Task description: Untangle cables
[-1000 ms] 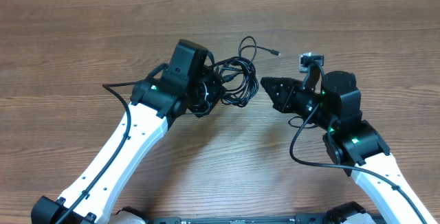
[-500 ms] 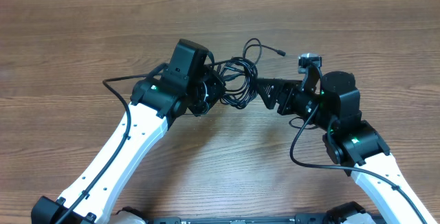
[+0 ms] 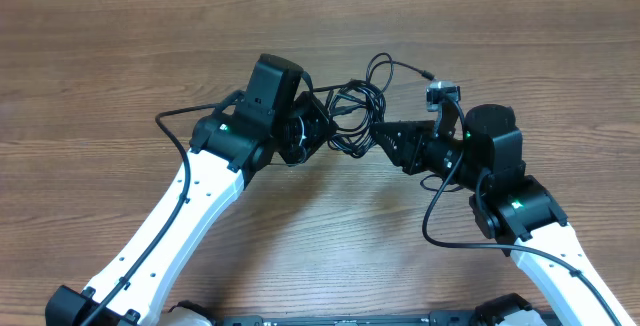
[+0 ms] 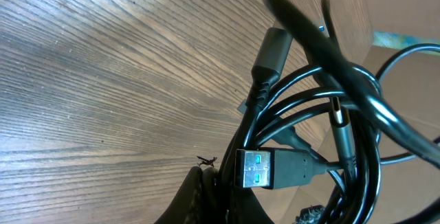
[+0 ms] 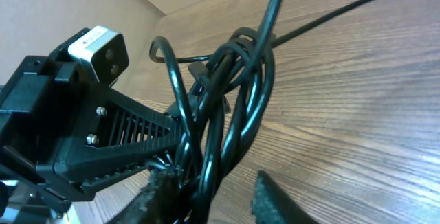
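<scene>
The cables (image 3: 352, 116) are a tangled bundle of thin black cords lying between the two grippers at mid-table. One loop and a small plug end (image 3: 428, 74) stick out to the back right. My left gripper (image 3: 318, 132) is shut on the left side of the bundle. In the left wrist view the cables (image 4: 323, 114) and a USB plug (image 4: 265, 169) sit right above its closed fingers (image 4: 206, 200). My right gripper (image 3: 377, 136) is open at the bundle's right side. In the right wrist view several strands (image 5: 234, 107) pass between its fingers (image 5: 216, 200).
The wooden table (image 3: 120, 66) extends on all sides. The thicker black robot wires run along the left arm (image 3: 180, 131) and the right arm (image 3: 440, 221). The left gripper's body (image 5: 82, 141) shows close behind the bundle in the right wrist view.
My right gripper opened at the bundle, so strands now lie between its fingers. The loose loop and plug end shifted right and back. The left gripper kept its hold.
</scene>
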You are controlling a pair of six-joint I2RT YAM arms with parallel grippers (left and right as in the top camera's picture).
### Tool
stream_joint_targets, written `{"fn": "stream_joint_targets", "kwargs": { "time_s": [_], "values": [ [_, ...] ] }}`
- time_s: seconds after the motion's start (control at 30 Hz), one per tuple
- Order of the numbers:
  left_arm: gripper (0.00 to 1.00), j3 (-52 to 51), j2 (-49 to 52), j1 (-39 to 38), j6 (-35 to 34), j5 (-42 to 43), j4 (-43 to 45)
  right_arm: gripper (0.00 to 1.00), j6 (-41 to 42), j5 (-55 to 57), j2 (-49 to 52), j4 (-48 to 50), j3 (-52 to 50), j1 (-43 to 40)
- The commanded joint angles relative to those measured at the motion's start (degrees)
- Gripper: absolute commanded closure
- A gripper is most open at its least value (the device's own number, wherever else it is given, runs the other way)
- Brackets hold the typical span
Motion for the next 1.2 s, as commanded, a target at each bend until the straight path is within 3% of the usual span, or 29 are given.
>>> {"fn": "stream_joint_targets", "kwargs": {
  "time_s": [0.0, 0.2, 0.47, 0.53, 0.63, 0.7, 0.87, 0.9, 1.17],
  "values": [
    [0.96, 1.1, -0.7, -0.5, 1.6, 2.3, 0.7, 0.75, -0.7, 0.0, -0.3, 0.2, 0.9, 0.2],
    [0.96, 1.1, -0.7, -1.7, 1.6, 2.4, 0.7, 0.96, -0.7, 0.4, -0.2, 0.2, 0.9, 0.2],
    [0.95, 1.1, -0.7, -1.9, 1.5, 2.0, 0.6, 0.96, -0.5, 0.8, -0.1, 0.2, 0.9, 0.2],
    [0.80, 1.1, -0.7, -1.9, 1.5, 0.8, 0.6, 0.96, -0.2, 0.8, -0.1, 0.2, 0.9, 0.2],
    [0.69, 1.1, -0.7, -1.9, 1.5, -2.5, -0.1, 0.96, 0.0, 0.9, -0.2, 0.6, 0.9, 0.2],
    [0.46, 1.1, -0.7, -1.9, 1.5, -5.6, -0.2, 0.96, 1.0, 1.9, -0.2, 1.0, 0.9, 0.2],
    [0.04, 1.1, -0.7, -1.7, 1.6, -9.0, -0.2, 0.96, 1.7, 5.0, -0.2, 1.0, 0.9, 0.2],
    [0.00, 1.1, -0.7, -1.5, 1.6, -8.9, -0.2, 0.96, 1.7, 5.4, -0.2, 0.8, 0.9, 0.2],
    [0.00, 1.1, -0.7, -0.8, 4.4, -6.5, 0.0, 0.96, 1.7, 6.4, -0.2, 0.8, 0.9, 0.2]
  ]
}}
